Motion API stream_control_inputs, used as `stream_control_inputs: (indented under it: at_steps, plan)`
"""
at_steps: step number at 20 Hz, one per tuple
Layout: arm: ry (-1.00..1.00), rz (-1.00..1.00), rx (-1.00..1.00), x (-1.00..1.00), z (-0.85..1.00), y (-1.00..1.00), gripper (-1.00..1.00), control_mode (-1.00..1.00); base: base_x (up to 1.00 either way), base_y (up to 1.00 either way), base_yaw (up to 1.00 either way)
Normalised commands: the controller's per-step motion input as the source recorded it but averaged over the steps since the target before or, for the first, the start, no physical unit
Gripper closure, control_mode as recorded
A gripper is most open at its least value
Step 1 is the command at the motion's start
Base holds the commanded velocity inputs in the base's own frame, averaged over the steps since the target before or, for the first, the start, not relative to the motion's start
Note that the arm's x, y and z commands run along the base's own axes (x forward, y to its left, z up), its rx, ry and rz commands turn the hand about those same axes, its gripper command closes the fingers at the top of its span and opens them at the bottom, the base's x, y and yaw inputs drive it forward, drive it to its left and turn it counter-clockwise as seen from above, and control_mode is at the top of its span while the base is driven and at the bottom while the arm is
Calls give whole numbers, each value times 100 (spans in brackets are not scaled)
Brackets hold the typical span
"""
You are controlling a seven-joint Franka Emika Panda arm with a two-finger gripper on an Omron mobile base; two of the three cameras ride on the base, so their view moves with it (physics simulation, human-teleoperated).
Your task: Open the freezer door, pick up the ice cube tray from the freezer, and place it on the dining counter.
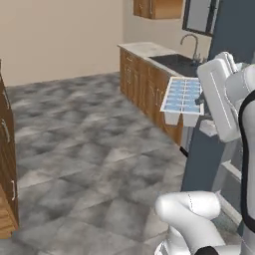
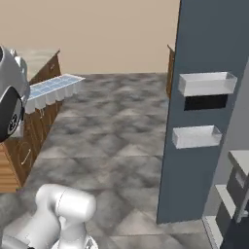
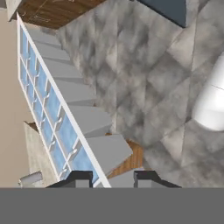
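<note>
Ice cube tray (image 3: 61, 109) is sitting clamped by one long side, near an end, between the jaws of the gripper (image 3: 113, 178), which are standing narrow around its white rim; in the hand view the two dark fingertips (image 3: 78, 178) are rising on either side of the tray's near edge, and the tray is stretching away from them up the left side, showing pale blue cells on one face and grey cell bottoms on the other. In the left base view the tray (image 1: 183, 99) is hanging in the air well above the floor, roughly level with its blue cells facing up, projecting left from the white hand. In the right base view the tray (image 2: 51, 90) is jutting out to the right from the arm, again clear of any surface.

Beyond the tray, a wood-fronted kitchen counter (image 1: 144, 50) with a dark sink (image 1: 175, 63) and a curved faucet (image 1: 191, 45) is running along the far wall. The freezer door (image 2: 204, 107) is standing swung open, its inner face carrying two white bins (image 2: 206, 83), one above the other. Grey mottled floor tiles (image 1: 89, 149) are spreading beneath everything, and a beige wall (image 2: 107, 34) is closing off the back.
</note>
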Motion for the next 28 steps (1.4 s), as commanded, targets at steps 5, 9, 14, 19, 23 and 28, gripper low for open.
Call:
stream_control_inputs:
  at_steps: [5, 9, 14, 19, 23, 28]
  plan:
    - [0, 0, 0, 0, 0, 0, 100, 100, -33, 65, 91]
    - [0, 0, 0, 0, 0, 0, 100, 100, -4, 100, 51]
    - [0, 0, 0, 0, 0, 0, 100, 100, 71, 100, 15]
    - [0, 0, 0, 0, 0, 0, 100, 100, 100, 100, 0]
    - [0, 0, 0, 0, 0, 0, 100, 100, 90, 100, 0]
    - [0, 0, 0, 0, 0, 0, 100, 100, 24, 100, 0]
